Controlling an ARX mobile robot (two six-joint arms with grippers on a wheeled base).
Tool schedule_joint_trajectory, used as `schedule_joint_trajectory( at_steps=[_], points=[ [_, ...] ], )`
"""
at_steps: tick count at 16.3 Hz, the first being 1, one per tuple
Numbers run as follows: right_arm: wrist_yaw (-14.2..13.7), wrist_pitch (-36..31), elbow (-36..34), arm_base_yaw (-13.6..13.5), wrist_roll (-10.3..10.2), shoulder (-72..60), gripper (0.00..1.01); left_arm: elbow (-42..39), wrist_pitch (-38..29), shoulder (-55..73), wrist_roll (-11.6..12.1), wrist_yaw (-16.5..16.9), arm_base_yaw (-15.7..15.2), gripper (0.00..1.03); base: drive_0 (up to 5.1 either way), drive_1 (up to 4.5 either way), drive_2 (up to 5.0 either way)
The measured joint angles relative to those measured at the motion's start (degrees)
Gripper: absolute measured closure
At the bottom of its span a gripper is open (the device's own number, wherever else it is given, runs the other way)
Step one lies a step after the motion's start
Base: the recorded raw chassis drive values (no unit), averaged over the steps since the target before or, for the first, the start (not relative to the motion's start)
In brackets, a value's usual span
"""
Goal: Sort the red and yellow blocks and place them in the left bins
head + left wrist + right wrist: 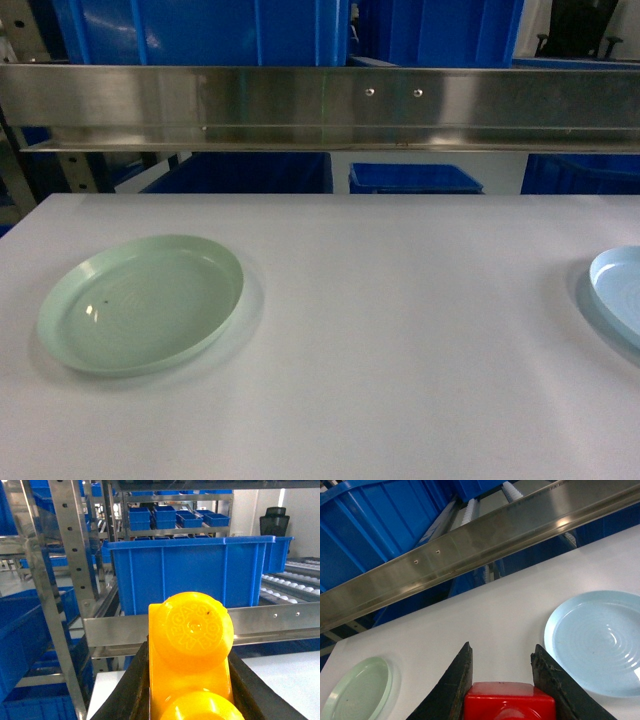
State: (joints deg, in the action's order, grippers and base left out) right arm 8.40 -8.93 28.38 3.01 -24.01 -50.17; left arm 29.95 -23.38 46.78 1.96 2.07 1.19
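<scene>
Both arms raised — left gripper [190,700] clamps yellow block [192,645], right gripper [502,685] red block [510,705].

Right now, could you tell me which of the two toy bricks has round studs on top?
The orange-yellow brick, held between the left gripper's fingers, shows two round studs. The red brick in the right gripper looks plain.

You see an orange-yellow brick [192,655] between the black left tool's [190,690] fingers, a red brick [510,702] in the right tool's [502,680], bright-blue crates [195,572] beyond, and pale green [140,305] and pale blue [597,642] plates on the white bench [400,330].
</scene>
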Motion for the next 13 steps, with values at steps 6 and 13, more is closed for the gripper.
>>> schedule_joint_trajectory(
  at_steps=[6,13],
  points=[
    [0.0,-0.1,0.0,0.0,0.0,0.0,0.72,0.0,0.1,0.0,0.0,0.0,0.0,0.74,-4.9,2.41,2.7],
    [0.1,0.0,0.1,0.0,0.0,0.0,0.72,0.0,0.1,0.0,0.0,-0.1,0.0,0.74,-5.0,2.43,2.4]
  ],
)
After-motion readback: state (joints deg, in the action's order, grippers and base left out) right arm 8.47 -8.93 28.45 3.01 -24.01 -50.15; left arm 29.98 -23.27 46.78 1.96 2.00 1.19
